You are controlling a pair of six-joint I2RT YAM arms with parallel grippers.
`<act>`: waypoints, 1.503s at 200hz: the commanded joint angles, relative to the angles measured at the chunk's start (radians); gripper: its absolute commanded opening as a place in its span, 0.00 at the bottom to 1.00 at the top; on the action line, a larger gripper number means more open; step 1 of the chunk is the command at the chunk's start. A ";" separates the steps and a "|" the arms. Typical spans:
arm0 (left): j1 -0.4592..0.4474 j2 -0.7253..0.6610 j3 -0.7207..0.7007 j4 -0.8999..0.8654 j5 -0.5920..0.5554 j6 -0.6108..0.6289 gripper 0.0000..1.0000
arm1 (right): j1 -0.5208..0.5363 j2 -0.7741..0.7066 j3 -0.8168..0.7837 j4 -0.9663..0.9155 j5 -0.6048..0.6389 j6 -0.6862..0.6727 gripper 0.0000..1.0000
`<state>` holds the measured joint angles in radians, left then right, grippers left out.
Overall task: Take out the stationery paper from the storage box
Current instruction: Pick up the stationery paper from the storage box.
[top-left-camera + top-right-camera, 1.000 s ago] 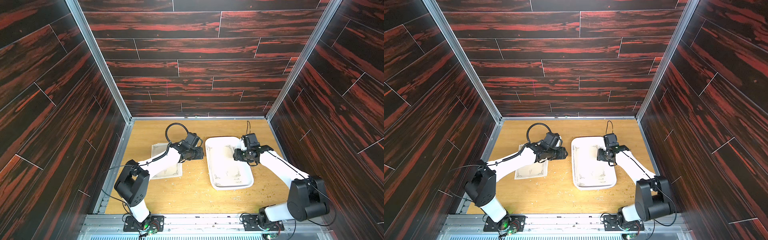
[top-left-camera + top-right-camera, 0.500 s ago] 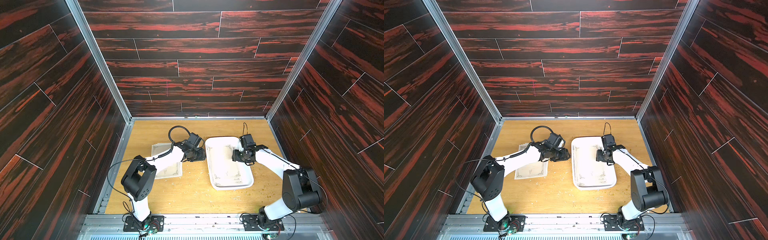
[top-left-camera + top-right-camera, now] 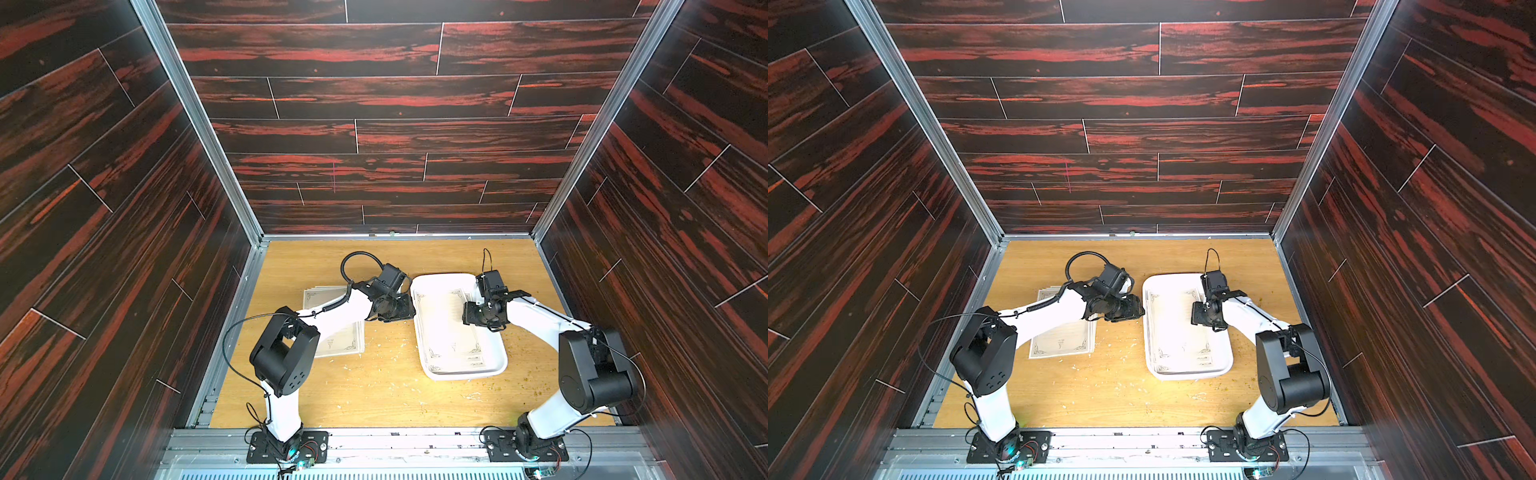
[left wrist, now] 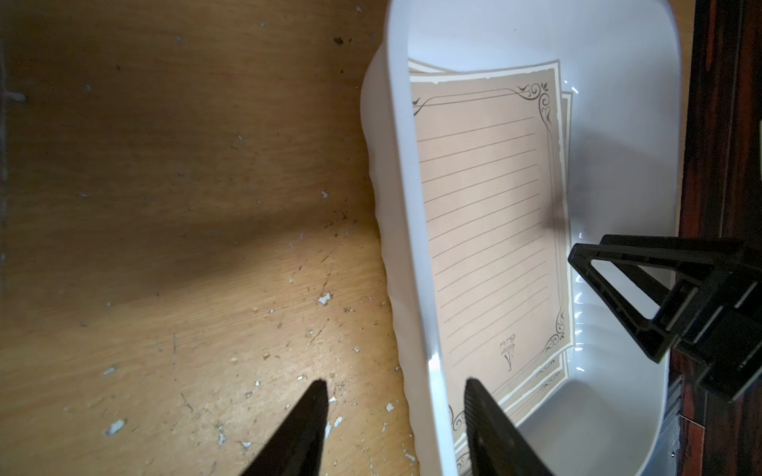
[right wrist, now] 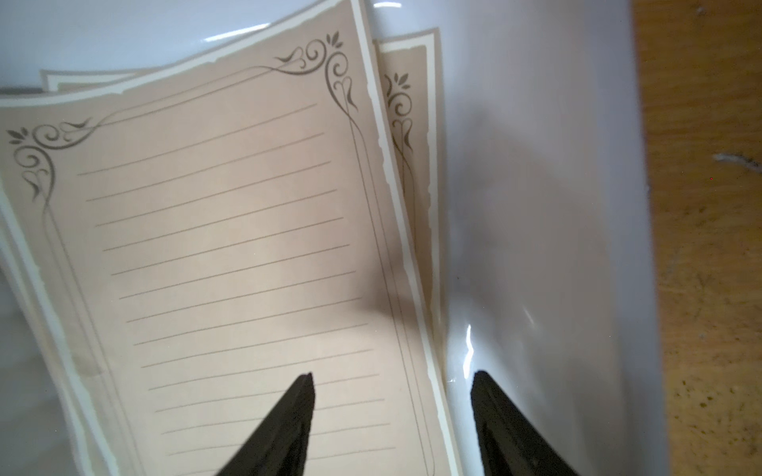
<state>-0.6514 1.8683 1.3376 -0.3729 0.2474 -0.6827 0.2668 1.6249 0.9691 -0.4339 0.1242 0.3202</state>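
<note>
White plastic wall of the storage box (image 4: 408, 247) stands between the parted left jaws, while the parted right jaws straddle an edge of the stationery paper (image 5: 226, 247) inside it.

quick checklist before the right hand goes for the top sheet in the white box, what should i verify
1. Right hand open: ok, its fingertips stand either side of the top sheet's long edge.
2. Single sheet targeted: cannot tell; more sheets fan out beneath.
3. Left hand placed to steady the storage box: ok, its jaws straddle the wall.
4. Box clamped: not ok, those jaws stand open.
5. Drop spot: ok, the pile of sheets lies on the table beside the box, partly under the left arm.
</note>
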 commanded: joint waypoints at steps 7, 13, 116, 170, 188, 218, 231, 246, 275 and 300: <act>-0.004 0.017 0.035 -0.038 0.007 -0.005 0.56 | -0.004 0.030 -0.020 0.021 -0.017 -0.006 0.64; -0.004 0.019 0.036 -0.039 0.005 -0.007 0.56 | -0.004 0.035 -0.020 0.024 -0.021 -0.003 0.64; -0.004 0.046 0.075 -0.060 -0.005 -0.004 0.56 | -0.005 0.070 -0.008 0.043 -0.064 -0.006 0.63; -0.004 0.063 0.093 -0.066 -0.002 0.003 0.56 | -0.005 0.077 -0.003 0.043 -0.070 -0.006 0.63; -0.004 0.067 0.097 -0.067 -0.002 0.004 0.56 | -0.004 0.078 -0.001 0.043 -0.073 -0.006 0.62; -0.004 0.068 0.099 -0.067 -0.003 0.004 0.56 | -0.004 0.074 -0.002 0.040 -0.078 -0.006 0.60; -0.004 0.068 0.103 -0.067 -0.002 0.005 0.56 | -0.005 0.072 -0.001 0.039 -0.080 -0.006 0.60; -0.004 0.069 0.107 -0.070 -0.002 0.008 0.56 | -0.004 0.068 0.001 0.037 -0.086 -0.007 0.59; -0.004 0.075 0.112 -0.070 -0.005 0.006 0.56 | -0.004 0.059 0.000 0.037 -0.094 -0.006 0.56; -0.004 0.078 0.122 -0.072 -0.002 0.006 0.56 | -0.004 0.050 -0.003 0.043 -0.116 -0.008 0.50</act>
<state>-0.6514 1.9335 1.4258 -0.4210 0.2478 -0.6846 0.2668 1.6836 0.9634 -0.3882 0.0414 0.3172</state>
